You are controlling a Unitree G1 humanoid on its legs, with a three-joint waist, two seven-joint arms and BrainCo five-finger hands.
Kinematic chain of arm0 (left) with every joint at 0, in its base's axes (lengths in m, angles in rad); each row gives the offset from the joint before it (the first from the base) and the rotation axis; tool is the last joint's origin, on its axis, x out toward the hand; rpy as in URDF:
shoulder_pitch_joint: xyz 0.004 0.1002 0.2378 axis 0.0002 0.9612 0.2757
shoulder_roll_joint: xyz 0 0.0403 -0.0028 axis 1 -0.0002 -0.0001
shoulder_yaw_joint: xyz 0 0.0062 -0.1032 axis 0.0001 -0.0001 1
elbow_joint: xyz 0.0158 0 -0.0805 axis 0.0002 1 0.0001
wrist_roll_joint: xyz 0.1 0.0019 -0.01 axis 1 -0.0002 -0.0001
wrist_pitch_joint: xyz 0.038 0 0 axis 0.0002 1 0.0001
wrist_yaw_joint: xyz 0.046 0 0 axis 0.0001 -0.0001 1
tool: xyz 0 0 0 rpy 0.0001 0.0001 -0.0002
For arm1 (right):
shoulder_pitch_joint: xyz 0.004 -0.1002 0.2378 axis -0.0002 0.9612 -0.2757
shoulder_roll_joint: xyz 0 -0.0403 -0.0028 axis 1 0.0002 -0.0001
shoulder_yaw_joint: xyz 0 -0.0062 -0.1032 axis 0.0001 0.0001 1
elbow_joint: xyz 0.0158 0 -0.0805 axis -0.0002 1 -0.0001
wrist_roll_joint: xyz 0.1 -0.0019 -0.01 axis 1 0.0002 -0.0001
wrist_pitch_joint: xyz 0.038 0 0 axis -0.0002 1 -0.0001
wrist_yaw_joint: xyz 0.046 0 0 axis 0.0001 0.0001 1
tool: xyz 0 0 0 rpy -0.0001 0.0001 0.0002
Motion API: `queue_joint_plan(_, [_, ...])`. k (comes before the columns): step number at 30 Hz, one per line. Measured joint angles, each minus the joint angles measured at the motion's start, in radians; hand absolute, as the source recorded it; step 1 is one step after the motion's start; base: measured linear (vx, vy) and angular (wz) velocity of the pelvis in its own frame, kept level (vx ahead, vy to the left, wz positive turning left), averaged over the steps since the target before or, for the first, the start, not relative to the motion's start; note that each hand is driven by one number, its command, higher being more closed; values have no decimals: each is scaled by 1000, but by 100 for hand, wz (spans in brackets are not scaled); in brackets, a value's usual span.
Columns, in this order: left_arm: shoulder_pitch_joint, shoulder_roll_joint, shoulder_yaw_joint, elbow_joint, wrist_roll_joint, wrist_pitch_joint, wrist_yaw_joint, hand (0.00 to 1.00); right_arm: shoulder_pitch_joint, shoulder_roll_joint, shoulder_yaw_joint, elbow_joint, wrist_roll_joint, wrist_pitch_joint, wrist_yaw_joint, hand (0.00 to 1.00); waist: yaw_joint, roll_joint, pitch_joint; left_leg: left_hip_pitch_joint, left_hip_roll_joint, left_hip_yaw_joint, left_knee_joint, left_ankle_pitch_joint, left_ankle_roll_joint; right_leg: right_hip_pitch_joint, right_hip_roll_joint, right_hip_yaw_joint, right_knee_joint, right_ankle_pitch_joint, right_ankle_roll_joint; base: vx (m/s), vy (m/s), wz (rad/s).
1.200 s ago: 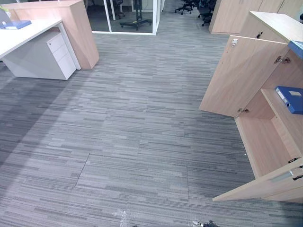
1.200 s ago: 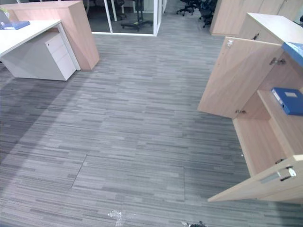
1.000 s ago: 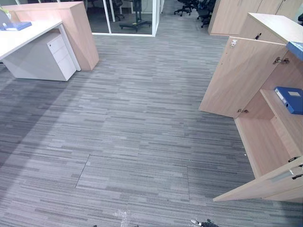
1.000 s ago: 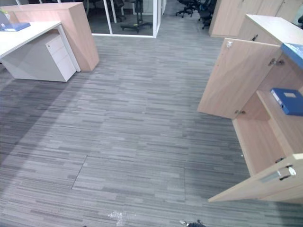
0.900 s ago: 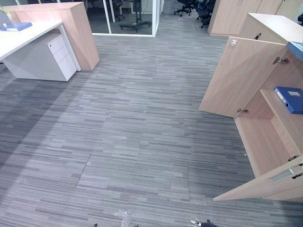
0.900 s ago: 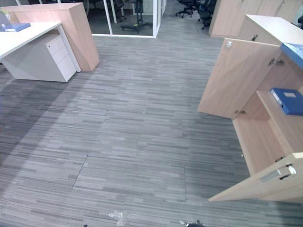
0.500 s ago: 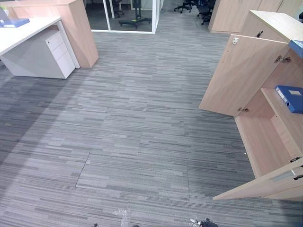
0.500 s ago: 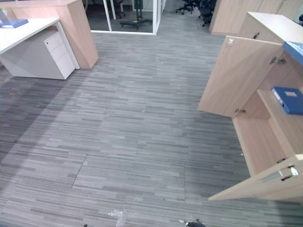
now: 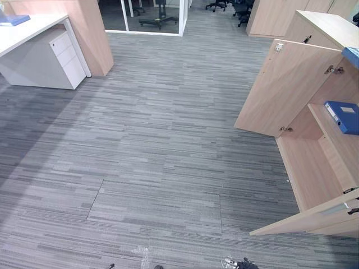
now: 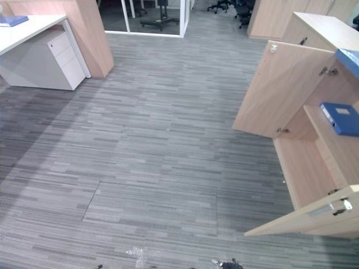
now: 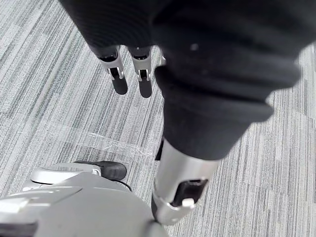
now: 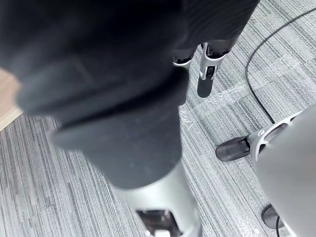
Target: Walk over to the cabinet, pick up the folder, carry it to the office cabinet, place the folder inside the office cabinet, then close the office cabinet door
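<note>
1. Looking down from the head, we see grey striped carpet (image 9: 157, 140) across the middle of the room, with the office cabinet (image 9: 314, 168) standing at our right
2. Both cabinet doors are swung open: the far door (image 9: 286, 84) stands out over the carpet, and the near door (image 9: 314, 216) juts out toward us at the lower right
3. We find the blue folder (image 9: 343, 116) lying flat on the shelf (image 9: 336, 148) inside the open cabinet, close to the shelf's far end and apart from both doors
4. We also see a light-blue item (image 9: 351, 56) resting on the cabinet's top at the right edge of the head views; we cannot tell what it is
5. At the far left stands a white desk (image 9: 28, 33) with a white drawer unit (image 9: 61, 59) under it and a wooden panel (image 9: 95, 33) beside it; a second blue folder (image 9: 14, 20) lies on the desk, well apart from the cabinet
6. Beyond the carpet we see a glass partition (image 9: 151, 17) and office chairs (image 9: 224, 5)
7. Our left hand (image 11: 143, 74) hangs over the carpet in its wrist view, its fingers (image 11: 118, 79) loose and nearly straight, holding nothing
8. Our right hand (image 12: 206, 69) likewise hangs over the carpet in its wrist view, fingers relaxed and empty
</note>
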Motion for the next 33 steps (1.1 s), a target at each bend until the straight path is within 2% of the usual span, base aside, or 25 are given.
queue_joint_plan(2, [0, 0, 1, -2, -3, 0, -1, 0, 0, 7, -18, -1, 0, 0, 4, 0, 1, 7, 15, -27, 12, 22, 113, -63, -30, 19, 0, -3, 5, -11, -7, 52, 31, -26])
queue_joint_plan(3, [-1, 3, 8, -6, -4, 0, -4, 0, 0, 15, -31, -2, 0, 0, 4, 0, 4, 4, 23, -83, 22, 54, 252, -102, -77, 27, -5, 0, 6, -16, -14, 56, 50, -32])
queue_joint_plan(4, [-1, 0, 18, -29, -5, 0, -5, 0, -2, 15, -34, -5, 0, 0, 5, 0, 6, 1, 45, -167, 35, 87, 455, -110, -91, 40, -13, 15, 19, -23, -20, 96, 52, -32])
queue_joint_plan(5, [-1, -4, 27, -42, -6, -1, -5, 0, -6, 13, -33, -6, 0, 1, 4, 0, 9, 5, 60, -224, 48, 105, 571, -113, -102, 52, -14, 22, 36, -29, -27, 145, 73, -40])
queue_joint_plan(6, [4, -15, 47, -39, -7, -1, -6, 0, 3, 8, -34, -9, 2, 3, 3, 0, 14, 8, 64, -293, 72, 127, 663, -169, -73, 56, -24, 43, 71, -47, -16, 178, 77, -40])
queue_joint_plan(8, [13, -19, 53, -42, -9, -3, -5, 0, 6, 3, -34, -11, 2, 5, 2, 0, 21, 6, 66, -325, 85, 133, 603, -180, -61, 64, -45, 69, 77, -60, -2, 203, 130, -49])
queue_joint_plan(10, [13, -21, 62, -42, -10, -3, -6, 0, 6, 1, -25, -20, 2, 6, 1, 0, 23, 5, 68, -350, 99, 128, 462, -164, -50, 85, -76, 94, 73, -74, 20, 259, 199, -43])
queue_joint_plan(12, [15, -28, 71, -43, -11, -3, -6, 0, 8, 4, -23, -44, 0, 6, 2, 0, 26, 10, 67, -365, 110, 108, 255, -88, -58, 96, -132, 107, 74, -96, 61, 322, 314, -37])
queue_joint_plan(13, [17, -32, 78, -42, -12, -3, -2, 0, 17, 6, -17, -45, 0, 5, 2, 0, 27, 15, 64, -360, 124, 134, 218, -5, -71, 104, -147, 105, 76, -108, 81, 329, 360, -28])
queue_joint_plan(14, [17, -34, 80, -43, -12, -3, -2, 0, 20, 8, -9, -46, -1, 6, 2, 0, 28, 24, 60, -349, 124, 155, 212, 49, -70, 114, -153, 103, 77, -110, 85, 289, 329, -30])
queue_joint_plan(15, [19, -30, 81, -57, -12, -3, -3, 0, 24, 18, 15, -60, -8, 5, 2, 0, 37, 16, 59, -343, 116, 192, 218, 79, -56, 112, -178, 94, 94, -102, 87, 385, 375, -33])
queue_joint_plan(17, [19, -30, 84, -71, -13, -3, -4, 0, 24, 27, 15, -83, -22, 5, 3, 0, 48, 6, 53, -318, 93, 217, 214, 54, -21, 90, -206, 60, 148, -61, 85, 398, 350, -36])
queue_joint_plan(19, [30, -39, 102, -74, -34, -4, -3, 0, 27, 37, 1, -82, -37, 5, 4, 0, 66, 4, 12, -259, 45, 271, 169, 26, 9, 61, -268, 56, 193, -6, 99, 402, 336, -45])
queue_joint_plan(20, [32, -41, 102, -73, -39, -4, -3, 0, 30, 37, -5, -82, -37, 5, 5, 0, 73, 5, -6, -248, 30, 285, 157, 24, 10, 49, -287, 59, 204, 2, 99, 364, 280, -53])
queue_joint_plan(22, [42, -46, 101, -80, -67, -7, -3, 0, 34, 37, -39, -83, -36, 7, 14, 0, 78, 6, -39, -184, -46, 311, 121, 4, 56, 17, -372, 67, 317, 9, 98, 345, 269, -28])
queue_joint_plan(23, [42, -51, 99, -87, -76, -9, -3, 0, 33, 35, -51, -84, -37, 7, 14, 0, 75, 6, -47, -170, -64, 307, 116, -2, 63, 0, -394, 66, 377, 13, 97, 328, 238, 5])
queue_joint_plan(24, [41, -57, 91, -94, -89, -17, -5, 0, 33, 30, -79, -85, -36, 9, 15, 0, 74, 18, -61, -132, -92, 293, 98, -12, 76, -49, -435, 58, 515, 39, 64, 341, 204, 20])
queue_joint_plan(25, [37, -66, 76, -98, -96, -24, -7, 0, 35, 21, -88, -102, -36, 8, 13, 0, 60, 32, -63, -91, -102, 277, 88, -25, 97, -103, -472, 24, 672, 85, -9, 347, 188, 24])
queue_joint_plan(26, [33, -68, 75, -98, -96, -27, -9, 0, 29, 19, -93, -111, -35, 8, 14, 0, 52, 34, -61, -72, -104, 271, 85, -31, 105, -126, -490, 11, 747, 91, -20, 324, 139, 29])
queue_joint_plan(27, [27, -67, 76, -96, -95, -30, -12, 0, 21, 20, -91, -120, -34, 9, 13, 0, 46, 34, -58, -40, -104, 259, 72, -31, 107, -161, -498, -10, 846, 80, -18, 292, 90, 17])
queue_joint_plan(28, [20, -70, 76, -96, -94, -30, -13, 0, 13, 20, -59, -133, -32, 7, 12, 0, 46, 38, -37, 19, -97, 256, 50, -32, 105, -202, -497, -42, 945, 22, -11, 261, 65, 6])
queue_joint_plan(29, [18, -70, 76, -95, -94, -30, -13, 0, 10, 23, -38, -143, -31, 6, 12, 0, 47, 39, -29, 41, -91, 256, 43, -35, 101, -225, -492, -61, 978, -15, -4, 209, 14, -13])
queue_joint_plan(30, [17, -70, 77, -89, -93, -30, -13, 0, 4, 31, 1, -156, -25, -1, 12, 0, 45, 40, -25, 77, -74, 260, 30, -43, 88, -279, -468, -98, 1012, -69, 23, 159, -32, -19])
queue_joint_plan(31, [12, -67, 76, -81, -92, -30, -13, 0, -11, 44, 18, -167, -19, -9, 12, 0, 44, 38, -6, 115, -60, 271, 14, -49, 77, -315, -446, -161, 1005, -107, 19, 143, -57, -20])
queue_joint_plan(33, [4, -67, 78, -81, -92, -30, -13, 0, -29, 58, 17, -173, 4, -19, 11, 0, 43, 36, 22, 172, -45, 292, -21, -74, 61, -350, -403, -268, 928, -125, 11, 86, -107, -26])
